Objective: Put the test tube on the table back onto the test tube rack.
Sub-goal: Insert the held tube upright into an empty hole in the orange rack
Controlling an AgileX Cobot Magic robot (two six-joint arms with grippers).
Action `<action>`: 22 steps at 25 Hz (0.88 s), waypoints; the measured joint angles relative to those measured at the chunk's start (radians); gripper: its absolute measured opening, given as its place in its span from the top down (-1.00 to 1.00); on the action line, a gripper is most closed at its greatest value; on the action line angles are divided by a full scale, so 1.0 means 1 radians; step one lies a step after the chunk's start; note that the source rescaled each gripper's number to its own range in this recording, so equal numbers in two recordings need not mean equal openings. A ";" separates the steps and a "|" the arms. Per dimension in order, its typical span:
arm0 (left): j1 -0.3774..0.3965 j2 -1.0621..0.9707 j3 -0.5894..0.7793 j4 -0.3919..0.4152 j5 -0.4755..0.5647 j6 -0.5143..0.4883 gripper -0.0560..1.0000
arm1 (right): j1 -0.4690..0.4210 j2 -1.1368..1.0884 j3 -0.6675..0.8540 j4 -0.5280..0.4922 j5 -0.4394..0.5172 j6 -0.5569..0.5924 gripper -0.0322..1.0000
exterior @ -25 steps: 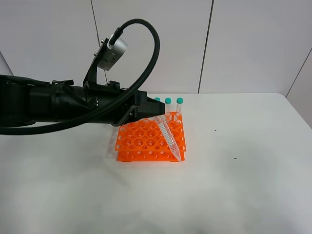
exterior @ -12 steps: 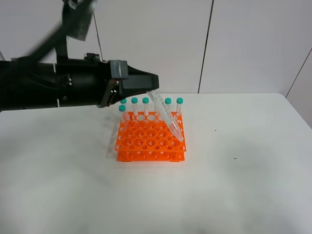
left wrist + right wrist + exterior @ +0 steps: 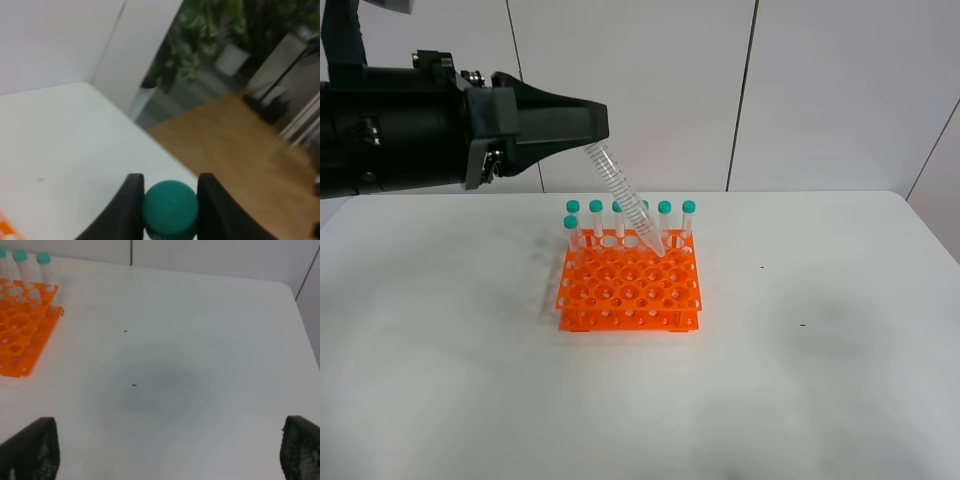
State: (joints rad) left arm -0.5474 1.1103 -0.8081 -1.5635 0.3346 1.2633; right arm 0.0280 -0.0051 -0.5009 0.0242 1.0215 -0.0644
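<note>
Exterior high view, left to right: left gripper (image 3: 598, 124) sits at the left, up above the table (image 3: 840, 380), clamped on the capped end of the test tube (image 3: 626, 200). Left wrist view confirms it: green cap (image 3: 170, 207) pinched between the jaws. The tube hangs tilted, cap end up-left, pointed tip down-right over the back rows of the orange rack (image 3: 630, 290), just in front of the row of standing tubes (image 3: 597, 220). Can't tell whether the tip touches the rack's top plate or hovers just above it. Right of the rack: plain white tabletop with a couple of dark specks (image 3: 763, 267). Right gripper (image 3: 165, 455) is spread wide, holding nothing, over the right side of the table, well apart from the rack.

Step in hand, as I read it: lifting the tube up and back. The next move calls for swinging the tube upright, centring the tip on a free hole, then lowering straight — a tilted entry risks jamming on the grid or knocking a neighbour. Release only once seated.
</note>
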 joint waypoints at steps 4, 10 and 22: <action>0.000 0.000 0.000 0.137 -0.106 -0.001 0.89 | 0.000 0.000 0.000 0.000 0.000 0.000 -0.96; -0.001 0.000 0.000 0.760 -0.251 -0.300 0.89 | 0.000 0.000 0.000 0.000 0.000 0.000 -0.96; -0.011 0.216 0.000 1.415 -0.545 -0.968 0.89 | 0.000 0.000 0.000 0.000 0.000 0.000 -0.96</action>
State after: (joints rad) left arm -0.5587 1.3265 -0.8081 -0.1481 -0.2105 0.2952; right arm 0.0280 -0.0051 -0.5009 0.0242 1.0215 -0.0644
